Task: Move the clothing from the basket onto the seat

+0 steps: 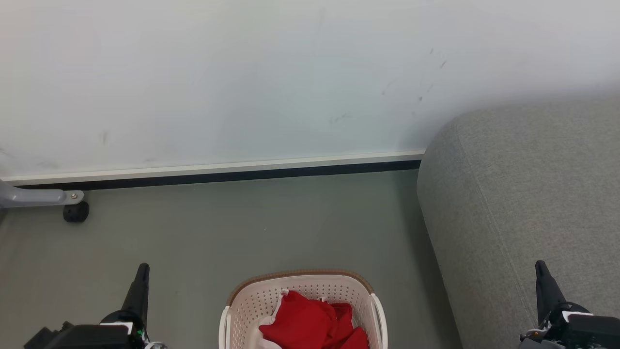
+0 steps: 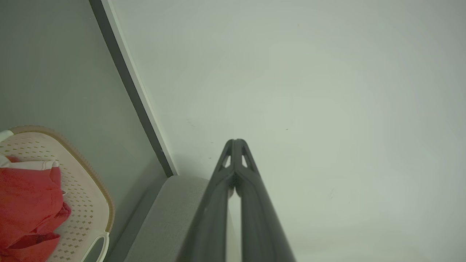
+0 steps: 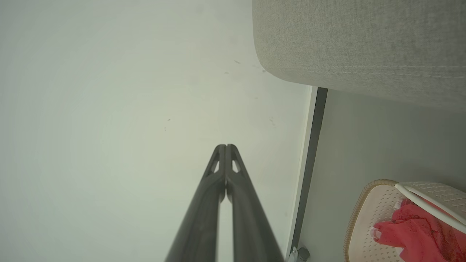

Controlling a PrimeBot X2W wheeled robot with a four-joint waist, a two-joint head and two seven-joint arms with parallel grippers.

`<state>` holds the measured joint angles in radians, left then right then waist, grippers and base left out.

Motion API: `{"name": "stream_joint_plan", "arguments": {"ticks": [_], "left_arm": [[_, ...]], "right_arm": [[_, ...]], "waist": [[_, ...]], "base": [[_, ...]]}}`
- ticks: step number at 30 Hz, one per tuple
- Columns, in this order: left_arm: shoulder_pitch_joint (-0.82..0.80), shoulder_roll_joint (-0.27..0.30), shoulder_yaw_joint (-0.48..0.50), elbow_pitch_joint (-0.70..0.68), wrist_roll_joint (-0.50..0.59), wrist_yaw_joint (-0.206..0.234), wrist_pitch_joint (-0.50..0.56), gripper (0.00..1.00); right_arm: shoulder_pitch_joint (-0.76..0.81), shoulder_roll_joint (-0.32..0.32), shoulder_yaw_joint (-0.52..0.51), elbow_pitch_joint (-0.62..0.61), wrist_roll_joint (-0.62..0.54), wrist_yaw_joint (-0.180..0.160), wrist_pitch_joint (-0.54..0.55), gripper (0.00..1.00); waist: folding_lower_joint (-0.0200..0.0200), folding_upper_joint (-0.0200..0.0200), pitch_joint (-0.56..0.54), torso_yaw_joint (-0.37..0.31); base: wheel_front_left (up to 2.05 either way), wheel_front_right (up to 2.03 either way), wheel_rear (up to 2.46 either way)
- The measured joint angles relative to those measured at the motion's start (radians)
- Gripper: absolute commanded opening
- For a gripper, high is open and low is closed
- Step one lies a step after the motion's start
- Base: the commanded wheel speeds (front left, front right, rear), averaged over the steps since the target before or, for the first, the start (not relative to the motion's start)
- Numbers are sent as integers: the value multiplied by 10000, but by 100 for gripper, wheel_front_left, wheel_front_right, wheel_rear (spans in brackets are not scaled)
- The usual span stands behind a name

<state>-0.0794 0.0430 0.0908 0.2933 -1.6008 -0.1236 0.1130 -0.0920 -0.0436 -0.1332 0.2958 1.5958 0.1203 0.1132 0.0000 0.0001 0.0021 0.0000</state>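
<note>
Standing on the grey floor (image 1: 271,228), the basket (image 1: 249,303) sits left of the seat (image 1: 523,203), a strip of floor separating them. A castor leg (image 1: 48,199) stands far left near the wall (image 1: 242,72). The clothing (image 1: 302,322), crumpled red with some white cloth, lies inside the basket. Both pairs of jaws are pressed together, holding nothing.

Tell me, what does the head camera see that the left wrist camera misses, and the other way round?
The head view adds the right gripper at lower right and a grey metal leg with a black caster by the wall. The left wrist view adds a close look at the left gripper, its two dark tips pressed together. Both share the cream-white perforated plastic basket, the bright red clothing inside it, the large grey fabric sofa, the pale wall and the grey floor.
</note>
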Motion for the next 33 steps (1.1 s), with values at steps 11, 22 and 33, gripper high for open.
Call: {"name": "stream_joint_plan", "arguments": {"ticks": [11, 22, 33], "left_arm": [[0, 0, 0, 0, 2, 0, 0, 0], [282, -71, -40, 349, 2, 15, -2, 100], [629, -140, -349, 560, 109, 15, -251, 100]], "right_arm": [[0, 0, 0, 0, 0, 0, 0, 0], [249, 104, 35, 372, -6, -19, 0, 100], [610, 215, 251, 571, -19, -59, -249, 100]], "waist": [[0, 0, 0, 0], [0, 0, 1, -1], [0, -1, -14, -1]], "base": [[0, 0, 0], [0, 0, 0], [0, 0, 0]]}}
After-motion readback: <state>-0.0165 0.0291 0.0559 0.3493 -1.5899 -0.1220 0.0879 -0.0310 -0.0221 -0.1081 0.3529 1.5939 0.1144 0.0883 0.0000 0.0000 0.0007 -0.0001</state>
